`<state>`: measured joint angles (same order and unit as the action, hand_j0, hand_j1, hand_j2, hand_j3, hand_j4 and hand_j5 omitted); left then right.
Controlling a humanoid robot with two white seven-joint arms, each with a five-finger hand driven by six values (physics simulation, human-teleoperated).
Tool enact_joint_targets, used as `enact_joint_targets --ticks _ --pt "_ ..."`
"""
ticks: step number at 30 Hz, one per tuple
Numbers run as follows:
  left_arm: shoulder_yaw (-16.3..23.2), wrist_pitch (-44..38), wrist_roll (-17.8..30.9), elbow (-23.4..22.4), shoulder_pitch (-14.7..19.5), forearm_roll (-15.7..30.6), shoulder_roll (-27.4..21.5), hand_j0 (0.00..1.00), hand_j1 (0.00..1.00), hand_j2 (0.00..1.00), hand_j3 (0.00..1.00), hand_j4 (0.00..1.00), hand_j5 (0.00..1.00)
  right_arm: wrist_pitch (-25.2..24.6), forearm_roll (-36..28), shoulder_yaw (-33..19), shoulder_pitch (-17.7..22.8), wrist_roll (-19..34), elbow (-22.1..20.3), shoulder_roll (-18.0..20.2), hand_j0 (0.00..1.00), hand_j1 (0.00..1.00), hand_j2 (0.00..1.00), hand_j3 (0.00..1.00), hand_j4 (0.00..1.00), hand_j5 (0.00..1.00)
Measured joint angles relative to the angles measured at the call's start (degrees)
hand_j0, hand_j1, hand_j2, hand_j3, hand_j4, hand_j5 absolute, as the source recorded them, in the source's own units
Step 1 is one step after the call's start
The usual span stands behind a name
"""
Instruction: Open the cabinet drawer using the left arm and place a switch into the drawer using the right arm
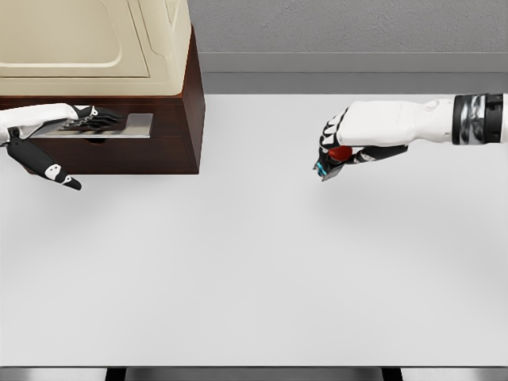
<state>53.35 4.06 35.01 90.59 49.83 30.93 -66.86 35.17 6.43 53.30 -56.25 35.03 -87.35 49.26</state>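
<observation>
Head view, only cam.

L hand point(79, 121): fingers lie flat, stretched out along the metal handle plate point(127, 125) on the drawer point(119, 147) front of the cabinet point(171, 119). Thumb hangs below and back toward me, off the wood. Can't tell if fingertips are hooked behind the plate or just resting on it. Judgement: hand sits there to hold or pull the drawer for the drop. I can't see any open cavity from this angle, so how far the drawer is out is unclear.

R hand point(349, 143): fingers curled, clamped on the switch point(332, 161). Switch sits under my palm, at the fingertip end, red part tucked in the grip, teal/dark end poking out below-left of the knuckles. Held above the table point(254, 278), not touching it, judging by the faint shadow below.

Orientation: switch long axis looks tilted, running from palm down toward the cabinet side; free end points down-left. Mostly hidden by fingers, so approx only.

Drawer lies well apart from R hand, off past my fingertips. Carry not yet finished.
</observation>
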Motion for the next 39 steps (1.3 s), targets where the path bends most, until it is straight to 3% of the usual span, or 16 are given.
enact_joint_targets --ticks 24,39 --pt "-0.2 0.5 -0.7 3.2 -2.1 -0.4 -2.1 1.00 1.00 1.00 1.00 1.00 1.00 0.0 -0.4 0.1 -0.4 0.0 0.2 -5.6 0.47 0.47 0.47 0.47 0.47 0.47" --pt "0.0 0.6 -0.4 6.0 -2.6 2.4 -4.9 1.00 1.00 1.00 1.00 1.00 1.00 -0.3 -0.4 0.1 -0.4 0.0 0.2 -8.6 0.47 0.47 0.47 0.47 0.47 0.47"
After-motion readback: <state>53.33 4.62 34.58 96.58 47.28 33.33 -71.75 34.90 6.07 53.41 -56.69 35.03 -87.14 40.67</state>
